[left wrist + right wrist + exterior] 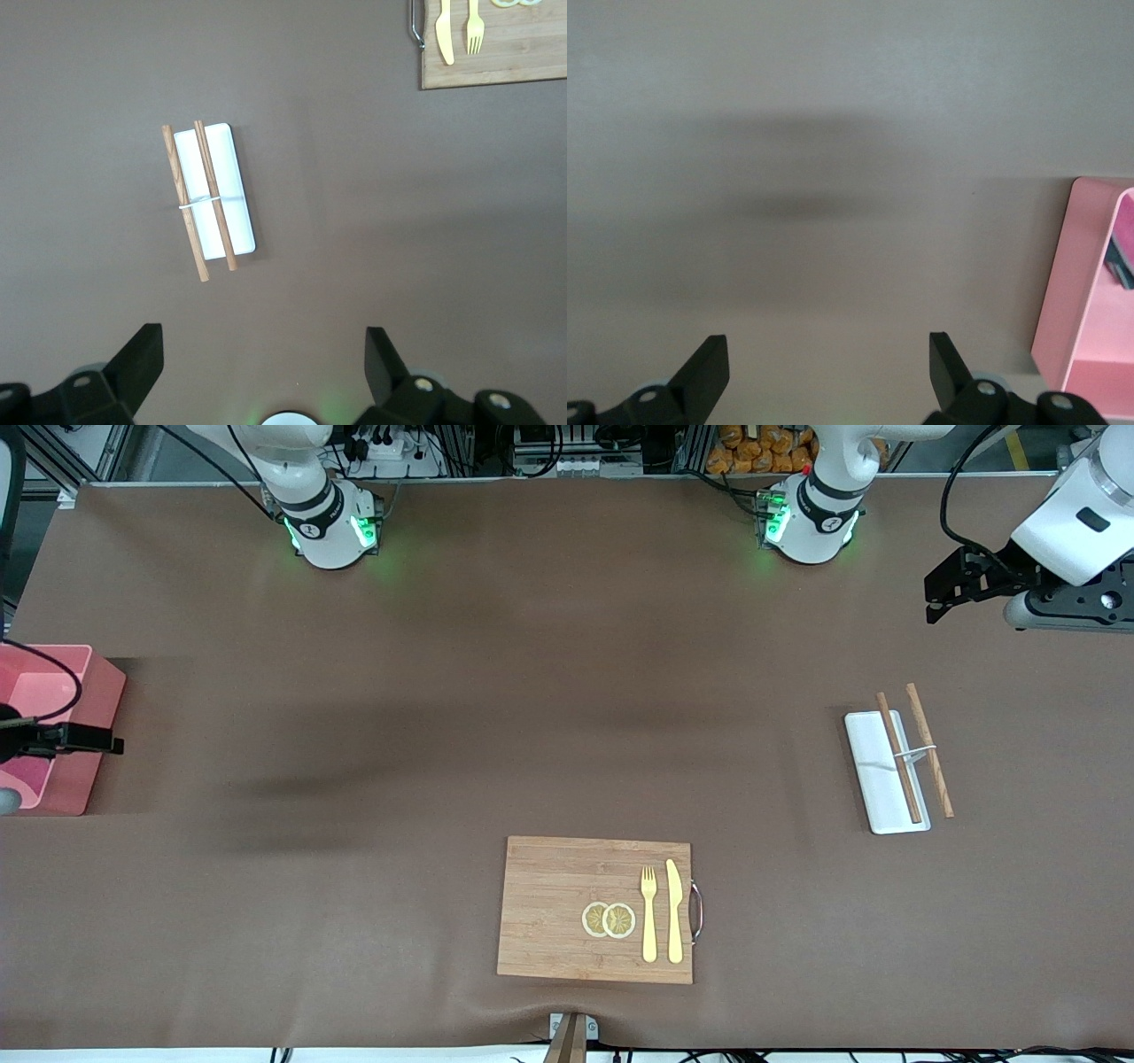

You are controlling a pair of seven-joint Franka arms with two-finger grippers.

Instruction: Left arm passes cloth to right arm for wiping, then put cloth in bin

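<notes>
The pink-red bin (96, 701) stands at the right arm's end of the table. Inside it, the right wrist view shows a small patch of maroon and dark fabric, the cloth (1122, 248), mostly cut off by the frame's edge. My right gripper (111, 742) hangs over the bin's inner wall (1067, 283); in the right wrist view the right gripper (828, 354) is open and holds nothing. My left gripper (943, 598) is up in the air over the left arm's end of the table. In the left wrist view the left gripper (263, 354) is also open and holds nothing.
A white tray (873, 766) with two wooden chopsticks (930, 751) lies toward the left arm's end; the tray (232, 168) also shows under the left wrist. A wooden cutting board (549, 908) with lemon slices (609, 919), a yellow fork (648, 912) and knife (674, 911) sits near the front camera.
</notes>
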